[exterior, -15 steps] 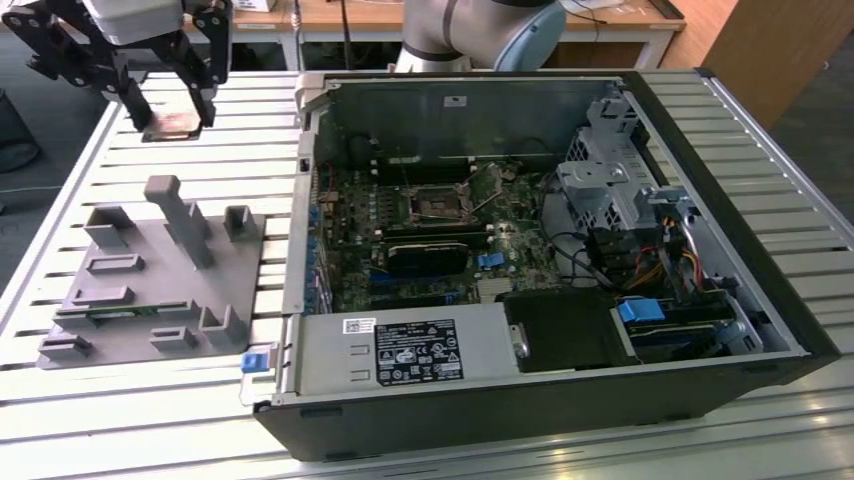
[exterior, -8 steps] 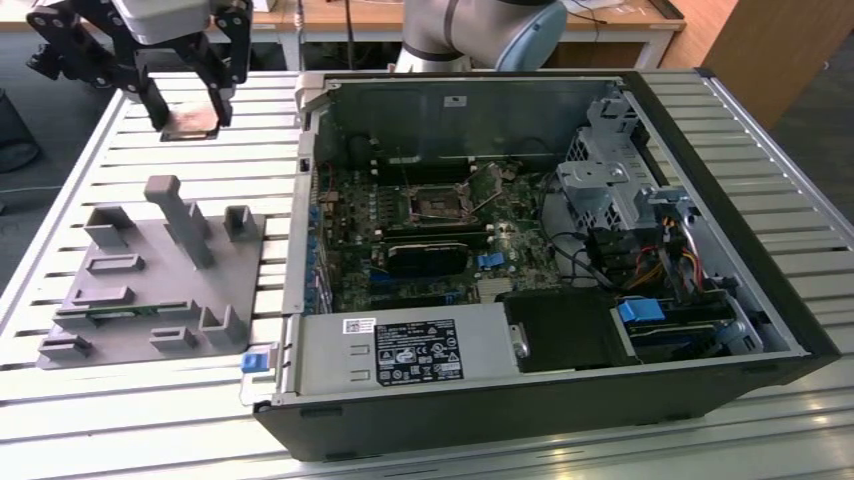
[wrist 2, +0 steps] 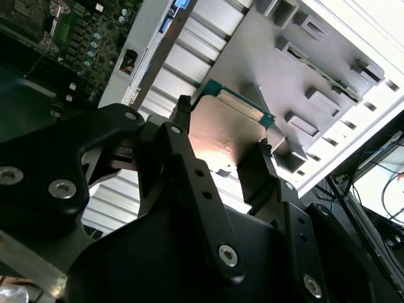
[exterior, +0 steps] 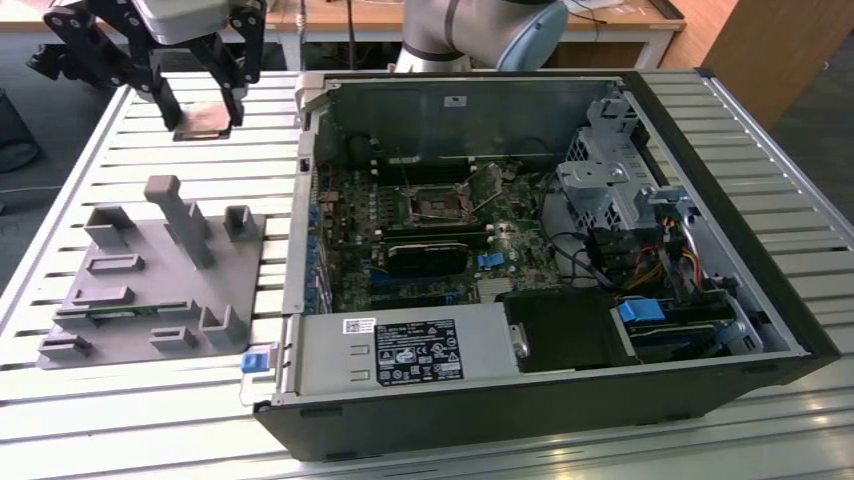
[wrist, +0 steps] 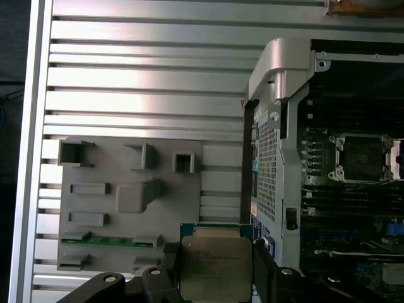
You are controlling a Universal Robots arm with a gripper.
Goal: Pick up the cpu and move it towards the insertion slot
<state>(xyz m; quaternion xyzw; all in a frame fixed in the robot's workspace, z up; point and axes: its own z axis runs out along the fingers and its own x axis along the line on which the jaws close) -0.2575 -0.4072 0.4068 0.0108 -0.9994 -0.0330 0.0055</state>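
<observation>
The cpu (exterior: 204, 123), a flat square chip with a metal top, hangs above the slatted table at the exterior view's far left, beyond the grey fixture. My gripper (exterior: 203, 112) is shut on it, one black finger on each of two opposite edges. Both wrist views show the cpu (wrist: 213, 257) (wrist 2: 227, 126) pinched between the fingers (wrist: 262, 268) (wrist 2: 180, 123). The insertion slot (exterior: 438, 203), a dark square socket with a metal frame, sits on the green board inside the open computer case, well off toward the exterior view's right of the gripper. The first wrist view also catches the insertion slot (wrist: 361, 156).
A grey plastic fixture (exterior: 147, 270) with upright posts lies on the slatted table (exterior: 120, 130), left of the case in the exterior view. The case wall (exterior: 304, 200) stands between gripper and board. Drive cages, cables and a power supply (exterior: 400, 350) crowd the case.
</observation>
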